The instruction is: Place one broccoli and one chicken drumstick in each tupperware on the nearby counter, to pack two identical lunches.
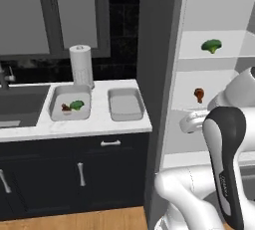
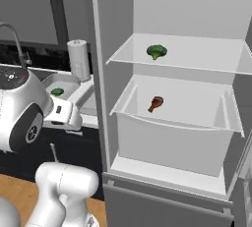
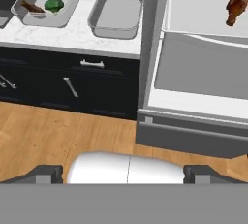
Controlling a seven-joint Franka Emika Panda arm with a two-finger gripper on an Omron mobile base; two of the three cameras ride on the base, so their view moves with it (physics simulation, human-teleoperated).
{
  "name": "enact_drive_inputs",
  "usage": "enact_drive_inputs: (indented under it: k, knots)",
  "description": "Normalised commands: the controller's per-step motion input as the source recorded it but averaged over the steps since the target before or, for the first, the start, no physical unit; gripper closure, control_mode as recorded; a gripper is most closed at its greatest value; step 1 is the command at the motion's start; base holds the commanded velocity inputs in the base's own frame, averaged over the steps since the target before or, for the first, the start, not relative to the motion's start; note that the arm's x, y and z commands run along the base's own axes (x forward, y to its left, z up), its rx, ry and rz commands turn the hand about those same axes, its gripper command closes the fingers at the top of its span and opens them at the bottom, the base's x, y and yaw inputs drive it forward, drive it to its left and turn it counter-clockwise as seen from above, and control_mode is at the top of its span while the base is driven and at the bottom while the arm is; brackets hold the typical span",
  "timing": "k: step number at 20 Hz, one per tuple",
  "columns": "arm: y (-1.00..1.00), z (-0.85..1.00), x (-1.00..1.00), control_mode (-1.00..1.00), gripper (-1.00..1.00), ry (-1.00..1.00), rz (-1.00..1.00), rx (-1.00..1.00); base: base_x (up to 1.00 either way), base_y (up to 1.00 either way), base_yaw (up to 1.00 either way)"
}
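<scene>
On the counter (image 1: 99,120) stand two tupperware trays. The left tupperware (image 1: 56,99) holds a broccoli (image 1: 76,105) and a chicken drumstick (image 1: 65,108). The right tupperware (image 1: 125,105) has nothing in it. Inside the open fridge, a second broccoli (image 2: 156,51) lies on the upper shelf and a second drumstick (image 2: 155,103) on the shelf below. My gripper (image 3: 123,174) is open and holds nothing. It hangs in front of the fridge, well short of the shelves and to the right of the counter. The hand view looks down at the floor, with that drumstick (image 3: 236,8) at its upper right.
A paper towel roll (image 1: 81,65) stands behind the left tray. A dark sink basin (image 1: 20,105) lies left of it. The fridge's grey side wall (image 1: 157,74) separates counter and shelves. Navy cabinets (image 3: 68,82) and wooden floor (image 3: 58,136) lie below.
</scene>
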Motion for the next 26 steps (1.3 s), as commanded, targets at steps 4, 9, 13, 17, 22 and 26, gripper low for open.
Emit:
enact_drive_inputs:
  k: [4,9,13,17,22,26]
  knots:
    - [0.0,0.0,0.0,1.0,-1.0,0.0,0.0,0.0,-0.04,-0.51,0.05]
    - [0.0,0.0,0.0,1.0,-1.0,0.0,0.0,0.0,0.0,-0.47,0.0]
    - [0.0,0.0,0.0,1.0,-1.0,0.0,0.0,0.0,0.06,-0.49,0.0]
    - [0.0,0.0,0.0,1.0,-1.0,0.0,0.0,0.0,0.17,-0.45,0.0]
    - [0.0,0.0,0.0,1.0,-1.0,0.0,0.0,0.0,0.29,-0.37,0.0]
    - [-0.47,0.18,0.48,-1.0,-1.0,-0.15,0.0,0.06,0.0,0.0,0.0]
